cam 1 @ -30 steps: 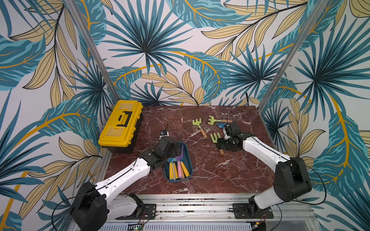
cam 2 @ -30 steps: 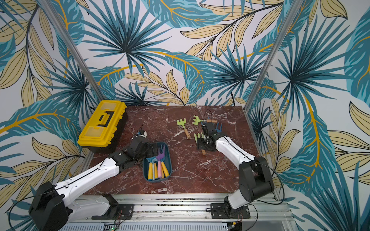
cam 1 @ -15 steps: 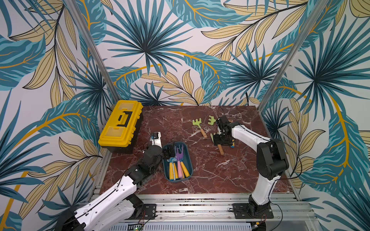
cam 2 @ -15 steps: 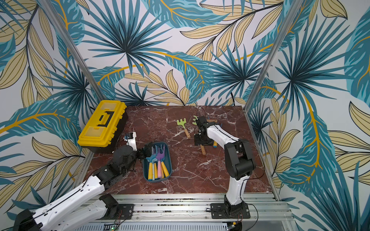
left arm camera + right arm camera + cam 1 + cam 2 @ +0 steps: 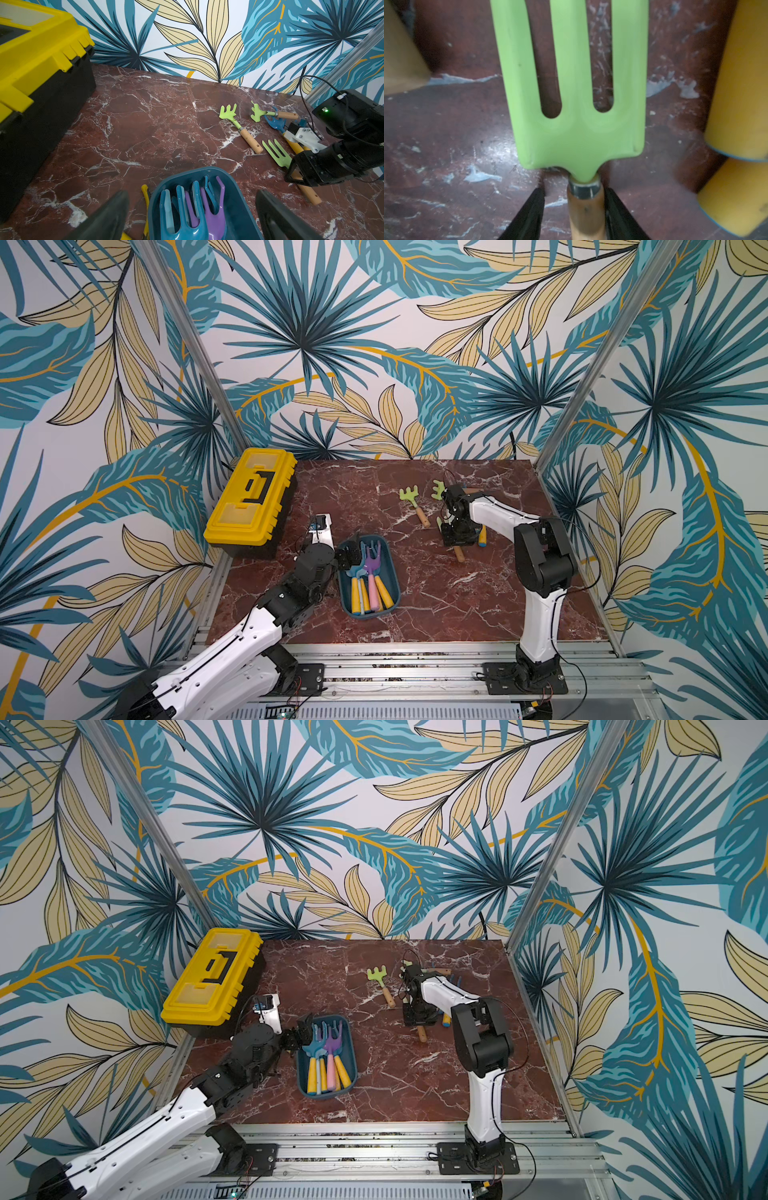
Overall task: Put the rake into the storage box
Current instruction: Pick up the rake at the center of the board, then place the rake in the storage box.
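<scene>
Green rake [image 5: 571, 135], right claw [image 5: 573, 193] straddling handle [image 5: 586, 216]

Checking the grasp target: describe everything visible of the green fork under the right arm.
The green fork has a flat pale-green head with three straight prongs, a metal collar and a wooden handle. It lies flat on the marble table. The right claw straddles the handle behind the collar, a gap showing on one side.
</scene>
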Controlling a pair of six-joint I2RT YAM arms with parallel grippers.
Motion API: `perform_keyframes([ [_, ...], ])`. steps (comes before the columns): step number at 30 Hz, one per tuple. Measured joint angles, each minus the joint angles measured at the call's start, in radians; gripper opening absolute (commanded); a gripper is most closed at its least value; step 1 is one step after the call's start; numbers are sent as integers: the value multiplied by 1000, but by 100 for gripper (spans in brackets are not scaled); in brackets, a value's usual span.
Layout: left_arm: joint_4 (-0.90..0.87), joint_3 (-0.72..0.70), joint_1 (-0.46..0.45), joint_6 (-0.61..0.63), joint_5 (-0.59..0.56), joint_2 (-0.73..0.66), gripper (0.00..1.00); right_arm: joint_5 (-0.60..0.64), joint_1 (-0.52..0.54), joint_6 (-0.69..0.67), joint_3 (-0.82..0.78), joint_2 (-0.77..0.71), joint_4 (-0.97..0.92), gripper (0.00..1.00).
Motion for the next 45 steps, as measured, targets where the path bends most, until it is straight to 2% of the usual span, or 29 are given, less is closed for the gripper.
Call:
perform_keyframes([
  [3, 3, 0, 0, -1, 0, 6, 100, 0, 7, 2, -9, -2, 0, 41],
  [5, 4, 0, 0, -2, 1, 11, 100, 0, 16, 5, -16, -6, 0, 33],
  [8, 5, 0, 0, -2, 1, 14, 100, 0, 34, 14, -35, -19, -1, 25],
  [11, 6, 0, 0, -3, 1, 14, 100, 0, 50, 19, -50, -29, 4, 21],
  [20, 6, 0, 0, -10, -7, 15, 100, -11, 142, 68, -92, -202, -2, 21],
  [30, 5, 0, 21, -45, -13, 50, 100, -122, 312, 169, -104, -377, 27, 20],
  [38, -15, 0, 157, -117, 78, 99, 100, -211, 478, 269, -97, -379, 61, 20],
  [45, -17, -26, 259, -173, 179, 106, 100, -233, 595, 325, -16, -281, 77, 20],
])
